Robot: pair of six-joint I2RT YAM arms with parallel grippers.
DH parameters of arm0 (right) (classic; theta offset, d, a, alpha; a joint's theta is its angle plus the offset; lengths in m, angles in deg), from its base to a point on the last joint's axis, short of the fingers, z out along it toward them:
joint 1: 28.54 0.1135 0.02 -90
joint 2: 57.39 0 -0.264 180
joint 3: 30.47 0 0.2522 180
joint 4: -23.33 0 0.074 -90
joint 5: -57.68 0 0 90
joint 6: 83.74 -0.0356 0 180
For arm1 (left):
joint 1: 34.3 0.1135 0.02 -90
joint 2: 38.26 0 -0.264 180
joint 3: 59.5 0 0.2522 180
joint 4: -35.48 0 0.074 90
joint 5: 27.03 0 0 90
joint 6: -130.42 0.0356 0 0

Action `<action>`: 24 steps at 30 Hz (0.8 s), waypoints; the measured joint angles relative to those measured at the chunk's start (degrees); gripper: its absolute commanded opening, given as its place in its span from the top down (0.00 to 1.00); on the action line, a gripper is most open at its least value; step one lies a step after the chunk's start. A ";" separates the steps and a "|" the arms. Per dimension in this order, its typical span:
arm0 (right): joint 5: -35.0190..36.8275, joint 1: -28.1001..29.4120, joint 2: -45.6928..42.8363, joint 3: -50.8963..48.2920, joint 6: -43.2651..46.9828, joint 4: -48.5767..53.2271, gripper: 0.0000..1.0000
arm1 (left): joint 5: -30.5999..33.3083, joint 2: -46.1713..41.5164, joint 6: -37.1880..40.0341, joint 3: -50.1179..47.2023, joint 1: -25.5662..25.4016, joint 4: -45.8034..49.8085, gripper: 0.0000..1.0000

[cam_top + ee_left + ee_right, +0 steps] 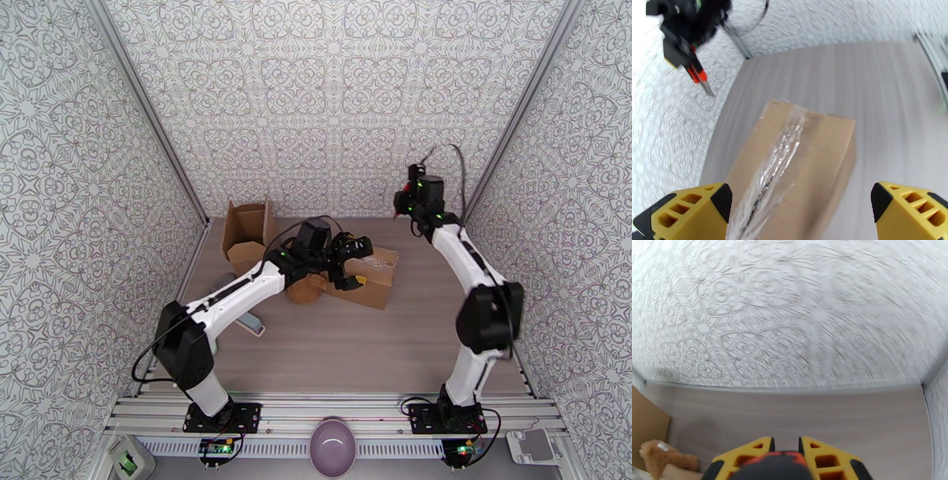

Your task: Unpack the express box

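A sealed cardboard express box (375, 272) lies mid-table, with clear tape along its top seam (784, 158). My left gripper (354, 254) hovers just over its near end, and its yellow fingers (695, 207) stand wide open on either side of the tape with nothing between them. My right gripper (405, 202) is raised near the back wall, shut on a red-handled box cutter (696, 74) whose blade points down. The handle (778, 463) shows between the right fingers. A second cardboard box (249, 230) stands open at the back left.
A brown plush toy (308, 288) lies beside the sealed box, under the left arm. A grey-green object (253, 324) rests on the table near the left forearm. A purple bowl (335, 458) sits at the near edge between the arm bases. Patterned walls enclose three sides.
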 measured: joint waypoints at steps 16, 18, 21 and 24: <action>6.03 -0.59 -36.17 -40.57 -24.59 -4.42 1.00 | -2.27 10.27 14.08 4.00 -3.89 -4.04 0.01; 5.88 -0.59 -37.27 -44.13 -26.69 -5.25 1.00 | -2.32 11.30 14.05 4.44 -3.89 -4.63 0.02; 5.81 -0.59 -38.60 -47.34 -28.79 -7.87 1.00 | -2.36 12.90 13.99 5.60 -3.89 -5.46 0.03; 5.84 -0.59 -40.06 -49.51 -30.67 -11.87 1.00 | -2.36 13.70 13.73 5.84 -3.89 -6.29 0.05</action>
